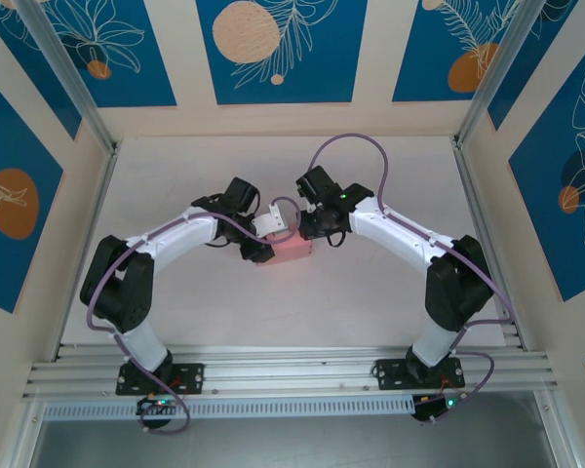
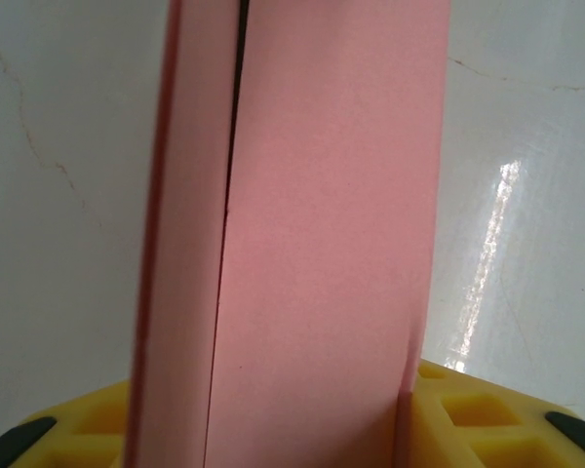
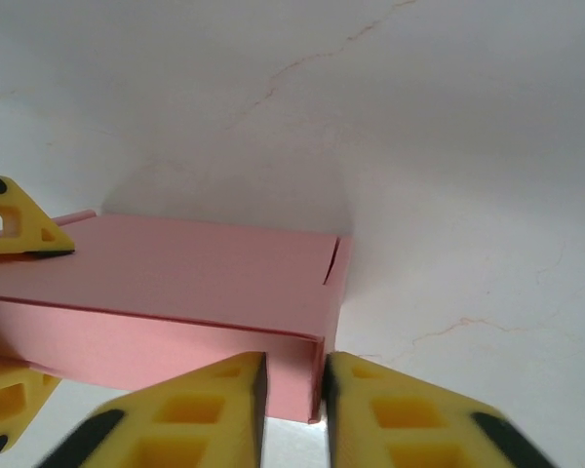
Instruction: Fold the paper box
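Note:
The paper box [image 1: 285, 252] is a closed salmon-pink carton lying mid-table between both arms. My left gripper [image 1: 257, 246] is shut on its left end. In the left wrist view the paper box [image 2: 312, 253] stands up between the yellow fingers [image 2: 487, 419], with a dark seam down its left side. My right gripper [image 3: 293, 390] is at the right end of the paper box [image 3: 175, 268]. Its jaws stand a narrow gap apart, with the box's near end corner in that gap. The right pad lies against the end wall and the left pad is clear of it.
White tabletop [image 1: 370, 302] surrounds the box, bounded by aluminium rails [image 1: 292, 370] in front and patterned walls [image 1: 273, 49] behind and at the sides. The left gripper's yellow fingers [image 3: 19, 229] show at the left edge of the right wrist view.

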